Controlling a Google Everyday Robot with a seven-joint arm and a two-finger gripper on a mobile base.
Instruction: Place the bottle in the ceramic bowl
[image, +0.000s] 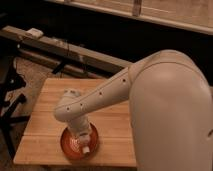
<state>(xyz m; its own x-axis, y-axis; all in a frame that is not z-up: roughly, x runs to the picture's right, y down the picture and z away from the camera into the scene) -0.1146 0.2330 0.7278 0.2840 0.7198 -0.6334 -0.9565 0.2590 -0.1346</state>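
Observation:
The orange-red ceramic bowl (67, 148) sits near the front edge of the wooden table (50, 100). My gripper (80, 139) reaches straight down over the bowl from the white arm (100, 97). The gripper's whitish fingertip (85, 148) shows just below it, over the bowl. The wrist hides the middle of the bowl.
The big white arm body (170, 110) fills the right side and covers the table's right part. A dark ledge with cables and a small white box (35, 33) runs behind the table. A black stand (10, 100) is at the left.

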